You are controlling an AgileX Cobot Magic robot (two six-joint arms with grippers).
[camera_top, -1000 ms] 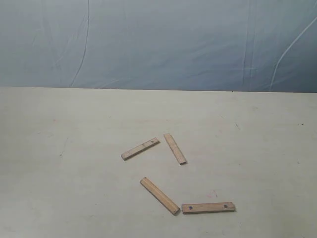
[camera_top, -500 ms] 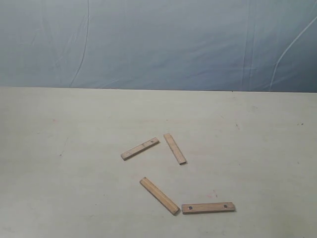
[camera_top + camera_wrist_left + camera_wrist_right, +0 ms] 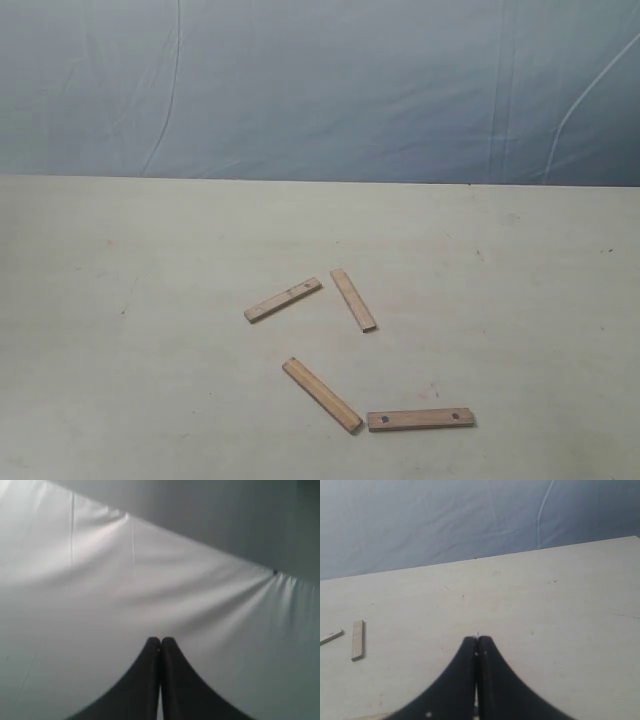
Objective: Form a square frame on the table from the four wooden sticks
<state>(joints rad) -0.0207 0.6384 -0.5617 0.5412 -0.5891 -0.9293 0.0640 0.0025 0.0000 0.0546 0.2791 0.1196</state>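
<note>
The four wooden sticks lie loose on the tabletop (image 3: 530, 300), just below the middle of the exterior frame; no square frame exists yet. The upper-left stick (image 3: 283, 299) and upper-right stick (image 3: 353, 299) slant toward each other like a roof, their near ends close but apart. Below them the lower-left stick (image 3: 321, 394) runs diagonally down to the right, ending just beside the lower-right stick (image 3: 420, 419), which lies almost level.

Neither arm shows in the exterior view. The left claw (image 3: 160, 645) is pressed closed on nothing and faces only the grey sheet (image 3: 100, 580). The right claw (image 3: 477, 645) is likewise closed and empty over bare tabletop.

The step in hand looks like the first reach. To do it well, a claw should open before descending, come right down to the surface because the slats are thin, and pinch a stick across its narrow width at mid-length so that it does not pivot. The level lower-right stick could serve as the base side.
</note>
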